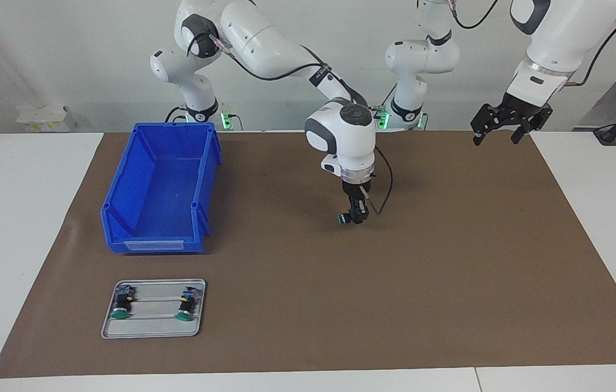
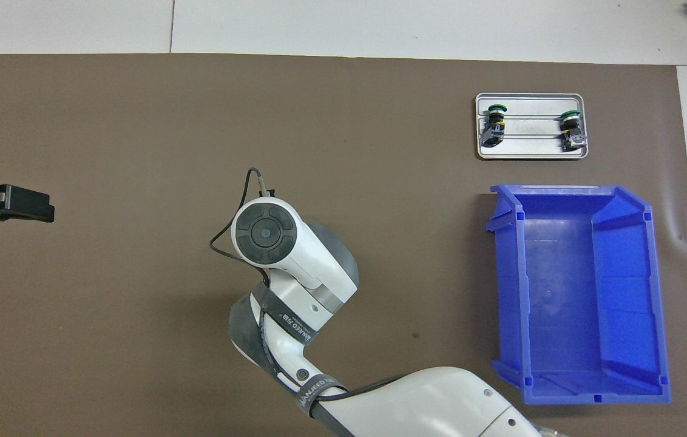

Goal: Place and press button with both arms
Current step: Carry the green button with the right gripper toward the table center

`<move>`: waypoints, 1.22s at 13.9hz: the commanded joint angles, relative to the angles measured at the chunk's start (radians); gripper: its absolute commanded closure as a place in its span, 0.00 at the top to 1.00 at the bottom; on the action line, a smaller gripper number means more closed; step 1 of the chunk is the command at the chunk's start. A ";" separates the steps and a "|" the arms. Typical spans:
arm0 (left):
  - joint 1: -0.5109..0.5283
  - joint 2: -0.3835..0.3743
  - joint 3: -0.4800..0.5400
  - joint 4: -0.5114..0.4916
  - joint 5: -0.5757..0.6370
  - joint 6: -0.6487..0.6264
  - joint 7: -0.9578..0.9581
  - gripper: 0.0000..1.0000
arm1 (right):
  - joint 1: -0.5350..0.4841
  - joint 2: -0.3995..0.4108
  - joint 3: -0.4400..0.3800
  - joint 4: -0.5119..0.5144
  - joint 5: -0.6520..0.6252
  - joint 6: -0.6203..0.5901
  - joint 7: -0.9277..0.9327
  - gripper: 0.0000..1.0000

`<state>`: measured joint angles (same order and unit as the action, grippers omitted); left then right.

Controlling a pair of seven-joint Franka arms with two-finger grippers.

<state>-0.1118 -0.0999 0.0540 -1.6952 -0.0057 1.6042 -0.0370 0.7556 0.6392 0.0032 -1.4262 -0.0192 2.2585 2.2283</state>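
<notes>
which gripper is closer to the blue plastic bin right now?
Right. The right gripper, shut on the green-capped button, hangs over the brown mat beside the blue plastic bin; the left gripper waits open over the mat's other end.

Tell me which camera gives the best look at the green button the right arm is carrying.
The facing view. There the button shows in the shut right gripper, green cap sideways, held above the brown mat. In the overhead view the right arm's own wrist covers both gripper and button, so nothing of the button shows.
</notes>
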 commanded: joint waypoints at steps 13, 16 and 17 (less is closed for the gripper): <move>0.003 -0.023 0.000 -0.018 0.004 -0.007 0.002 1.00 | -0.091 -0.151 0.003 -0.167 -0.013 0.084 -0.126 0.99; 0.003 -0.023 0.000 -0.018 0.004 -0.007 0.002 1.00 | -0.149 -0.280 0.003 -0.290 -0.010 0.081 -0.295 0.99; 0.003 -0.023 0.000 -0.018 0.004 -0.007 0.002 1.00 | -0.176 -0.321 0.003 -0.339 -0.010 0.079 -0.373 0.99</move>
<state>-0.1118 -0.0999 0.0541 -1.6952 -0.0057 1.6042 -0.0371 0.6186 0.4419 -0.0017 -1.6120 -0.0243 2.3264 1.9654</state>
